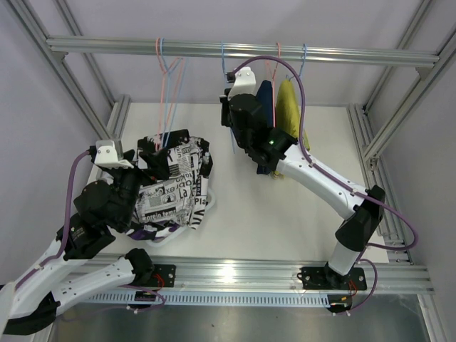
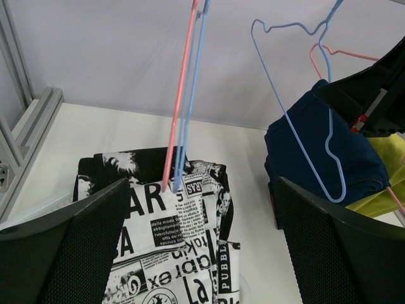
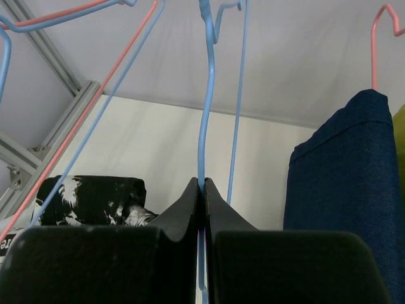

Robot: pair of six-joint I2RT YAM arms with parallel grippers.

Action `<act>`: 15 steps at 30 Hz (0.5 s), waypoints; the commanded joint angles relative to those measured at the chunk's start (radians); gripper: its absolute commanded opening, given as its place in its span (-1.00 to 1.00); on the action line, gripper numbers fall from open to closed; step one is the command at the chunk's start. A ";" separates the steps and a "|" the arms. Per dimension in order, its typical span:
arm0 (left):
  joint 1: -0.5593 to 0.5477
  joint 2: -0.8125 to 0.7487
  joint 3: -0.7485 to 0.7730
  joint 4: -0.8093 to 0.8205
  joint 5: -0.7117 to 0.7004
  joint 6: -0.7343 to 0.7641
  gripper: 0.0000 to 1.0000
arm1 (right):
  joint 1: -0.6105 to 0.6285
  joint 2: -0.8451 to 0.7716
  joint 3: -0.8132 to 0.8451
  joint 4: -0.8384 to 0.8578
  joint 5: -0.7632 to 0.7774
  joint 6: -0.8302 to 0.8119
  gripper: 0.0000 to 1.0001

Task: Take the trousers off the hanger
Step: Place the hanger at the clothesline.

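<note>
1. Closest to the right wrist lens, the right gripper (image 3: pixel 202 187) was pinched shut on the wire of a blue hanger (image 3: pixel 203 139). From overhead, the wrist itself hid that contact from me.
2. The left gripper (image 2: pixel 201 183) stood wide open, gripping nothing and facing the white printed trousers (image 2: pixel 171 253).
3. Only the overhead view showed me the whole heap on the table (image 1: pixel 271 214). The white printed trousers showed best from the left wrist.
4. The navy trousers (image 1: pixel 265 100) and yellow trousers (image 1: pixel 287 107) hung from the rail (image 1: pixel 342 55), just beside the right gripper.
5. A pink hanger (image 2: pixel 180 95) and a pale-blue hanger (image 2: pixel 191 95) hung bare over the heap.
6. I could not make out what lay under the heap, and its near edge was hidden by the left arm.
</note>
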 commanded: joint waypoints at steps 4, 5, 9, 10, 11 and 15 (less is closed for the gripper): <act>0.008 -0.009 -0.008 0.022 0.014 -0.002 0.99 | -0.001 -0.073 -0.048 0.037 0.002 0.023 -0.51; 0.008 -0.008 -0.011 0.022 0.016 -0.002 0.99 | -0.001 -0.084 -0.056 0.042 -0.001 0.022 -0.45; 0.008 -0.005 -0.011 0.022 0.019 -0.001 0.99 | 0.011 -0.122 -0.109 0.060 -0.016 0.020 -0.03; 0.008 -0.005 -0.011 0.022 0.022 -0.001 0.99 | 0.019 -0.135 -0.141 0.074 -0.016 0.019 -0.01; 0.008 -0.006 -0.009 0.022 0.022 -0.001 0.99 | 0.025 -0.153 -0.154 0.074 -0.016 0.022 0.00; 0.007 -0.008 -0.012 0.024 0.020 0.001 0.99 | 0.062 -0.204 -0.200 0.063 0.008 0.005 0.11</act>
